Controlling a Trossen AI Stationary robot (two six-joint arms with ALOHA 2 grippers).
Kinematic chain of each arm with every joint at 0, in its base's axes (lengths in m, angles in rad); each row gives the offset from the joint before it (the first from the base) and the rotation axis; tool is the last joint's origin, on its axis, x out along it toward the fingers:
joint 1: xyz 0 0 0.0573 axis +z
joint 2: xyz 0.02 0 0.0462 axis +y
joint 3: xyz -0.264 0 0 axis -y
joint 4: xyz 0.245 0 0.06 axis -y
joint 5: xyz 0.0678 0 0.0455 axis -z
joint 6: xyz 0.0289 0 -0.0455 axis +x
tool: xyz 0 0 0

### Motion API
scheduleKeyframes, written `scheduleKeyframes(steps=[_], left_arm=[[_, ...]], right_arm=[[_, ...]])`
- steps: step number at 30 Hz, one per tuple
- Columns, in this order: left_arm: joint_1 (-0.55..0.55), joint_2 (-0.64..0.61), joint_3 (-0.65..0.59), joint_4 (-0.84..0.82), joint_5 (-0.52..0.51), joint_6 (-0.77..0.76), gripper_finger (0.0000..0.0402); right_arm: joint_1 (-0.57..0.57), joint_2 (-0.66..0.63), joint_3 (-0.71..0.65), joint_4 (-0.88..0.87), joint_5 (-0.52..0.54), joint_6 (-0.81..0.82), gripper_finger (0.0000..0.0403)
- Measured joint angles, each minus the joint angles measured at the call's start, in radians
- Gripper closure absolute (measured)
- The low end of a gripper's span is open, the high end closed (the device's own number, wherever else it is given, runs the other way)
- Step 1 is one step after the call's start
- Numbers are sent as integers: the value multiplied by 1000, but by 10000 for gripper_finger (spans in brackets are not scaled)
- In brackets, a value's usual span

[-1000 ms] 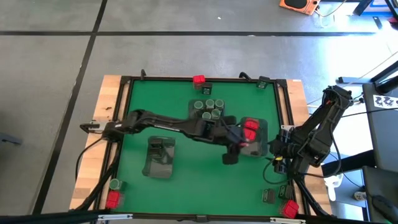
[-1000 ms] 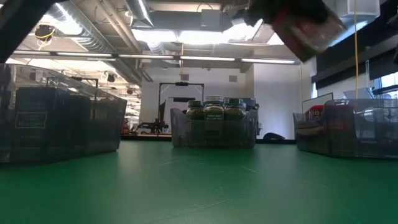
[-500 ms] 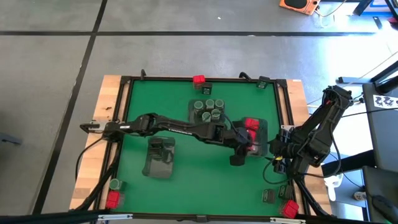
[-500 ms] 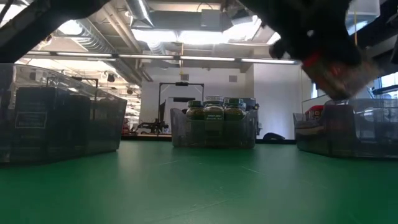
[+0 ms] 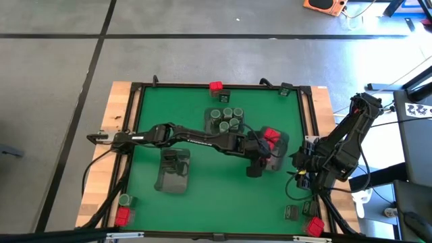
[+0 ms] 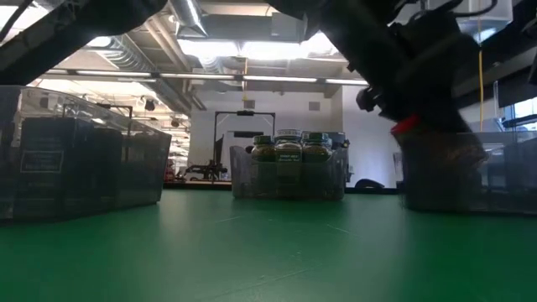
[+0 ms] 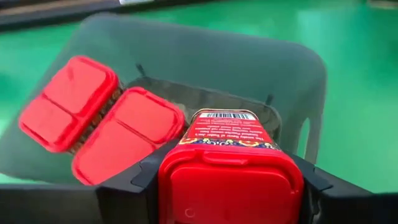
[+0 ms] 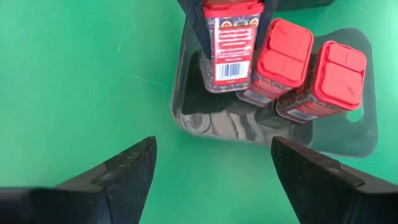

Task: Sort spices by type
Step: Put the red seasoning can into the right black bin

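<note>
Right wrist view, left fingers (image 8: 231, 25) holding red box (image 8: 227, 53) inside tray (image 8: 186, 118) edge, right fingers (image 8: 211, 171) wide

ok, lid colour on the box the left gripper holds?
Bright red lid; left wrist view shows it best.

left end effector (image 7: 230, 186) w/ red box (image 7: 229, 163) moved lower, now inside tray (image 7: 298, 68), beside two red boxes (image 7: 99, 118)
</note>
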Motion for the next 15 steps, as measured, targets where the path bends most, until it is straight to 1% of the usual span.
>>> scheduleKeyframes(steps=[7, 15], left_arm=[[0, 0, -1, -37, 0, 27, 166], [-7, -13, -1, -54, 0, 14, 112]], right_arm=[[0, 0, 0, 1, 16, 1, 86], [0, 0, 0, 1, 16, 1, 86]])
